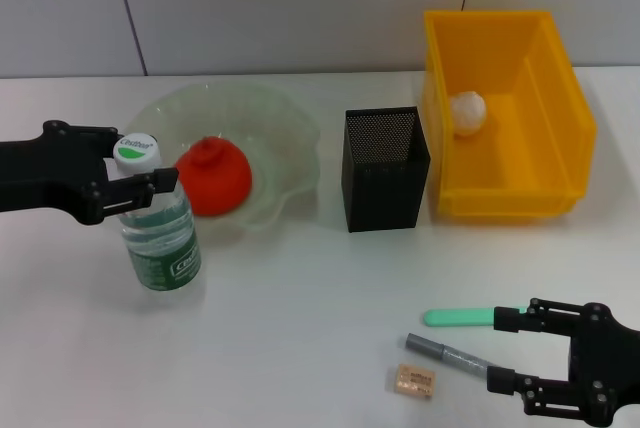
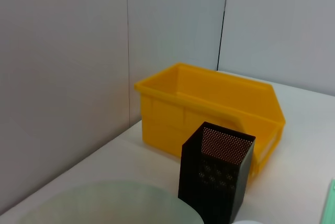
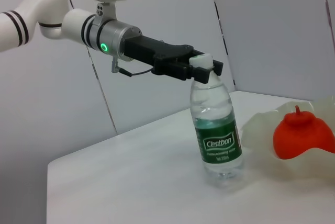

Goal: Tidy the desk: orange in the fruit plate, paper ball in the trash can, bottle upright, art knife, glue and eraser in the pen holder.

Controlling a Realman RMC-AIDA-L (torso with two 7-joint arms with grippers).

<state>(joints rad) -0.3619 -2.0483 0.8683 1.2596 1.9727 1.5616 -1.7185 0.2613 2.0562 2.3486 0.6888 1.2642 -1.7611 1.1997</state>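
The left gripper (image 1: 135,180) is clamped around the neck of the bottle (image 1: 160,233), just under its white cap, which carries a green mark and small print too fine to read. The bottle stands upright on the white table (image 1: 300,328), straight below the gripper. From the right wrist view the same bottle (image 3: 217,130) shows a green label reading "Cestbon", with the left gripper (image 3: 201,69) pinching its neck.

Just beyond the left gripper, on the side away from the arm, the orange (image 1: 213,176) sits in the translucent fruit plate (image 1: 285,138); the bottle stands at the plate's near edge. Farther off in that direction stands the black mesh pen holder (image 1: 385,170), with the yellow trash can (image 1: 560,118) just beside it and the paper ball (image 1: 467,113) lying inside the can.

The right gripper (image 1: 512,350) hovers low over the near part of the table with its fingers spread wide, holding nothing. The green-handled art knife (image 1: 460,317) lies at the tip of its farther finger. The grey glue stick (image 1: 445,355) lies at a slant with one end reaching the gap between the fingers. The tan eraser (image 1: 414,380) lies just past the glue stick, on the side away from the gripper.
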